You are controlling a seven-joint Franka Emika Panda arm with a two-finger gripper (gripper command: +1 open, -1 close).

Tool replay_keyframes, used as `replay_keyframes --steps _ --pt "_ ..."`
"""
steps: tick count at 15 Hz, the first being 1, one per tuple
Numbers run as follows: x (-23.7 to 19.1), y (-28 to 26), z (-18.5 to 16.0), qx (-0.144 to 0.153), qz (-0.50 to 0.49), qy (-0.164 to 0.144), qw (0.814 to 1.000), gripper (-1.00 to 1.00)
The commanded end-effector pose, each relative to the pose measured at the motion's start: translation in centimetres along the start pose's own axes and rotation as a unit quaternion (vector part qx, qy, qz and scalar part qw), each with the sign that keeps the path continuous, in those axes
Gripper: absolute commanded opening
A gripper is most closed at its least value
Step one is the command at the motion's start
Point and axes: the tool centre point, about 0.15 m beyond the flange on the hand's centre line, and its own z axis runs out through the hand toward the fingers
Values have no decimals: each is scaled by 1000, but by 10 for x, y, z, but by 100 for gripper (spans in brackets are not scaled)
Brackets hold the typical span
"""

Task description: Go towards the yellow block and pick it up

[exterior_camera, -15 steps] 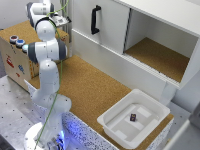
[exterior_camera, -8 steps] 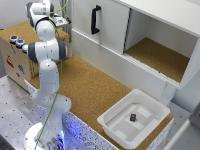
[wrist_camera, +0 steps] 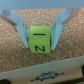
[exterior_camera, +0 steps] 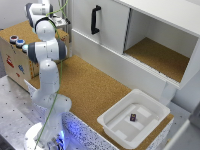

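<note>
In the wrist view the yellow block (wrist_camera: 40,40), a small yellow-green cube with dark marks on its face, rests on a cork surface. My gripper (wrist_camera: 41,44) has one finger (wrist_camera: 20,30) against each side of it, and the jaws look closed on the cube. In the exterior view the arm reaches up and back, and the gripper (exterior_camera: 61,22) is over the top of the wooden box at the exterior view's upper left. The block itself is hidden there.
The wooden box (exterior_camera: 15,60) carries a round blue button (exterior_camera: 13,38) and a red one (exterior_camera: 21,43). A white cabinet with a black handle (exterior_camera: 94,20) and an open compartment (exterior_camera: 160,55) stands behind. A white tray (exterior_camera: 150,107) holds a tiny dark object (exterior_camera: 133,117).
</note>
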Motion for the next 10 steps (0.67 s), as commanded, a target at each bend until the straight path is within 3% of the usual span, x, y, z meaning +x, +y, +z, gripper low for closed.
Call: replay_keyframes --steps 1,5,10 --pt "-25 -8 -19 -46 41 27 998 -100" --pt "-48 -7 -41 -59 71 51 994 -100" --pt "-43 -8 -44 -65 62 42 995 -100"
